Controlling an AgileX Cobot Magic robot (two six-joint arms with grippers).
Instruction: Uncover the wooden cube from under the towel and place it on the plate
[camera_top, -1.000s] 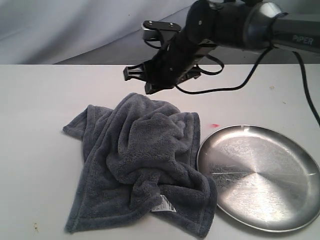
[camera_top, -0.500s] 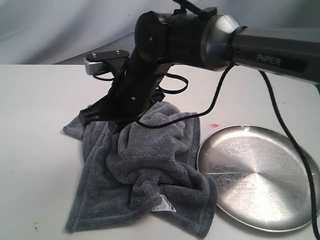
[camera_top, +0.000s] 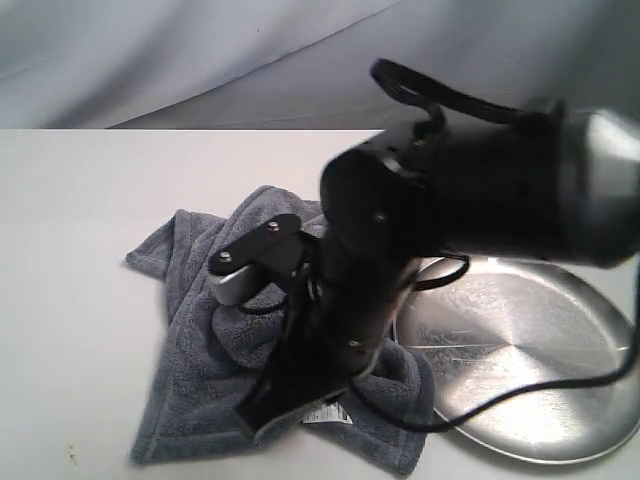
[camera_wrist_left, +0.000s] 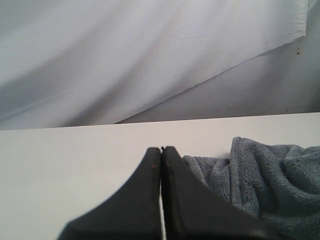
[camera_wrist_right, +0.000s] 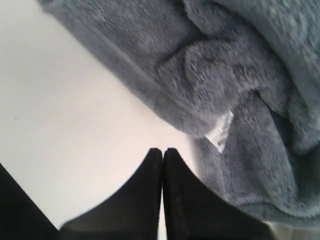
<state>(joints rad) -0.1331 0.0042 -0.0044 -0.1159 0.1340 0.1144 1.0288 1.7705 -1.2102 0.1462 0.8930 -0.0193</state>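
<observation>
Wooden cube isn't showing, so I can't tell where it's sitting. Left hand (camera_wrist_left: 161, 150) is hanging clenched on nothing beside the crumpled towel (camera_top: 200, 300) on the tabletop (camera_top: 80, 200). Right hand (camera_top: 250, 425), also clenched empty, is pointing down by the towel's white tag (camera_wrist_right: 220, 131). The metal plate (camera_top: 530, 340) is lying right up against the towel.

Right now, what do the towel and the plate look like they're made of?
Towel: dark grey plush fabric, likely microfibre or fleece; fuzzy pile, soft folds.
Plate: shiny silver metal, perhaps steel; mirrors light, shows fine scratches.
</observation>
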